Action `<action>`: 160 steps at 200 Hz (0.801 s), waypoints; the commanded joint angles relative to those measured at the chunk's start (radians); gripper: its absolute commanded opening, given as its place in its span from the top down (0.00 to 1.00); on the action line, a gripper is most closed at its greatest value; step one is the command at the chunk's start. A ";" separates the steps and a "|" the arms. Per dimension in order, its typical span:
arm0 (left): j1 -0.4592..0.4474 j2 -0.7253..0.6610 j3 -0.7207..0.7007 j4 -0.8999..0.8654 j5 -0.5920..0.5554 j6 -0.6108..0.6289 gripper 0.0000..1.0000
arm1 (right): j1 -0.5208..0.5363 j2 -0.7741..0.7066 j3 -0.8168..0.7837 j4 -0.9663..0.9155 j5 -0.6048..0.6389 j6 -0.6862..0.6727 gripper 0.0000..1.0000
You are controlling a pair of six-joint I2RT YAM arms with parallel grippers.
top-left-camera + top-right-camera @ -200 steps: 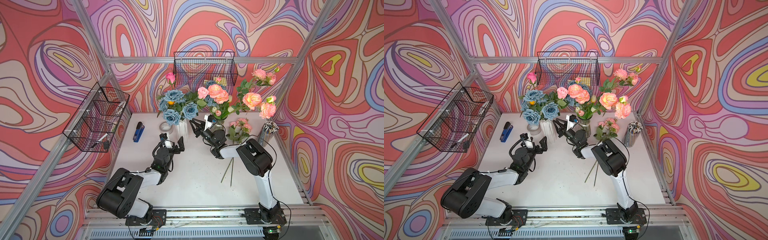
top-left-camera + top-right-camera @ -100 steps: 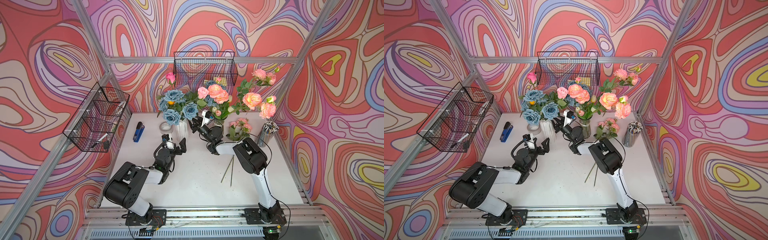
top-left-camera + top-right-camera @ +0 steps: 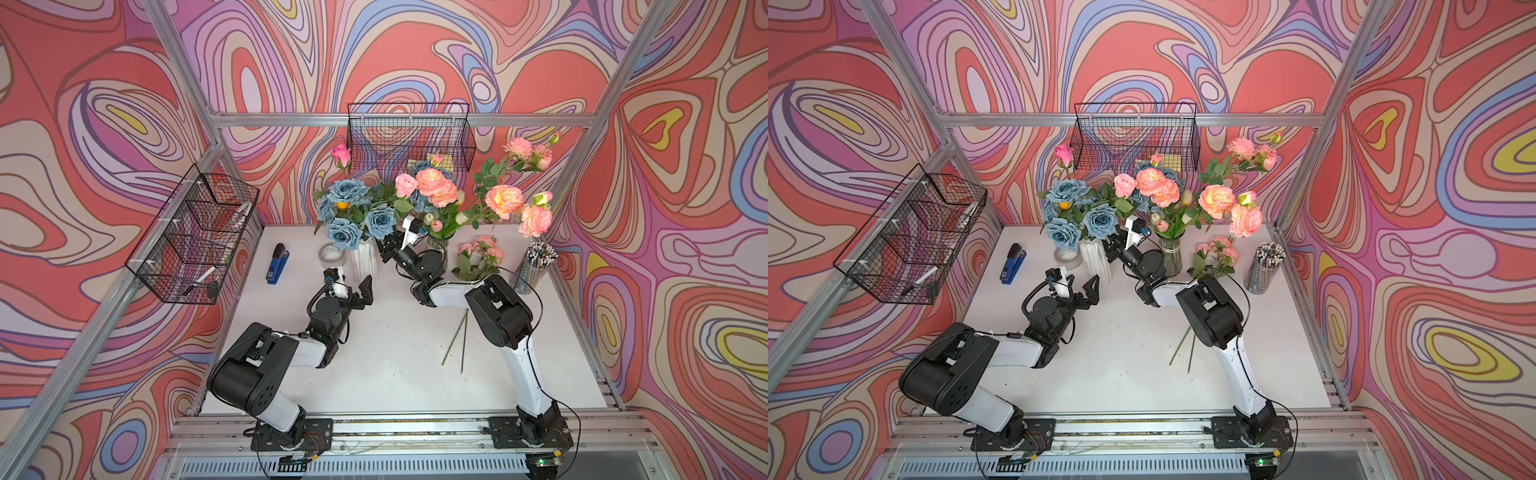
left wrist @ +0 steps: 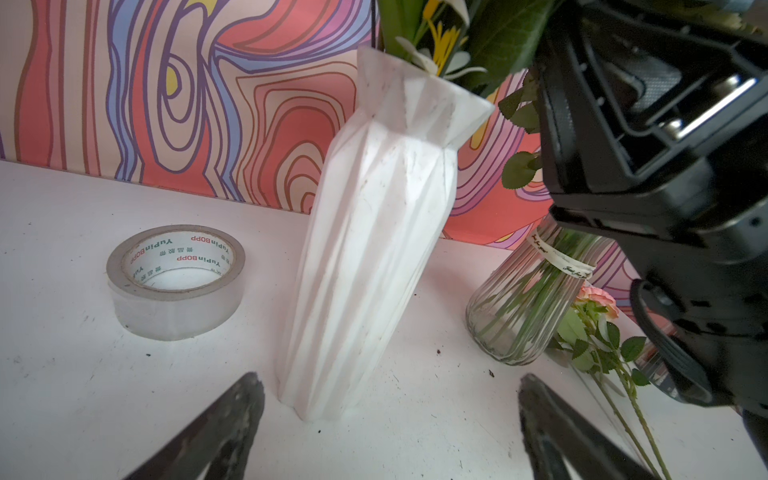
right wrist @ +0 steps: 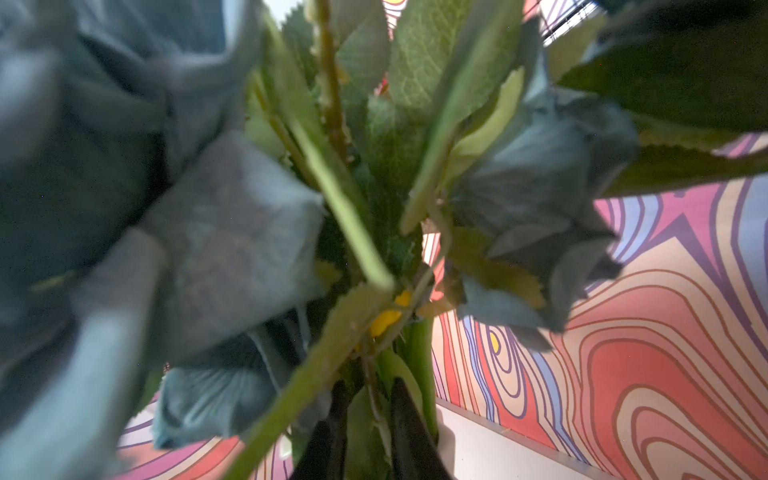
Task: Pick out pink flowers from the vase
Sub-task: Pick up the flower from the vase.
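A white faceted vase [image 3: 365, 259] [image 3: 1096, 257] [image 4: 374, 228] holds dusty-blue roses [image 3: 349, 191] [image 5: 232, 241] and one tall pink rose [image 3: 340, 153] [image 3: 1064, 153]. Beside it a glass vase [image 3: 1171, 257] [image 4: 519, 316] holds most of the pink flowers [image 3: 432, 187] [image 3: 1156, 185]. More pink flowers [image 3: 484, 247] lie on the table. My right gripper [image 3: 384, 249] [image 3: 1111, 251] [image 5: 368, 386] is among the stems just above the white vase's rim, closing on a thin green stem and leaf. Which bloom that stem carries is hidden. My left gripper [image 3: 360, 293] [image 3: 1086, 289] [image 4: 388, 380] stands open at the white vase's foot.
A tape roll [image 3: 331, 254] [image 4: 174, 282] and a blue stapler [image 3: 277, 262] lie left of the white vase. A pencil cup [image 3: 532, 266] stands at the right edge. Wire baskets hang on the left wall [image 3: 195, 237] and the back wall [image 3: 409, 133].
My right gripper has pushed further into the white vase's stems and its jaws have narrowed onto a stem. The left gripper has barely moved, still open.
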State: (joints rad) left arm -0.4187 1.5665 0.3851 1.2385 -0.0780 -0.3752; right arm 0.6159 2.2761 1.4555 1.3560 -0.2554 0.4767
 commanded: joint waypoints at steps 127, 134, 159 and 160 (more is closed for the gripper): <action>0.002 0.012 -0.002 0.076 0.018 -0.019 0.04 | 0.007 -0.096 0.031 -0.178 -0.034 -0.138 1.00; 0.003 0.010 -0.002 0.076 0.019 -0.019 0.04 | 0.007 -0.103 0.030 -0.188 -0.033 -0.162 1.00; 0.003 0.007 -0.002 0.076 0.021 -0.017 0.04 | 0.007 -0.133 0.029 -0.246 -0.025 -0.251 1.00; 0.002 0.008 -0.003 0.076 0.022 -0.017 0.04 | 0.007 -0.134 0.029 -0.249 -0.025 -0.255 1.00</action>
State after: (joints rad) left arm -0.4187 1.5669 0.3851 1.2407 -0.0696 -0.3790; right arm 0.6151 2.2124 1.4811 1.1702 -0.2737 0.3317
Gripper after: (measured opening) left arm 0.957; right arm 0.063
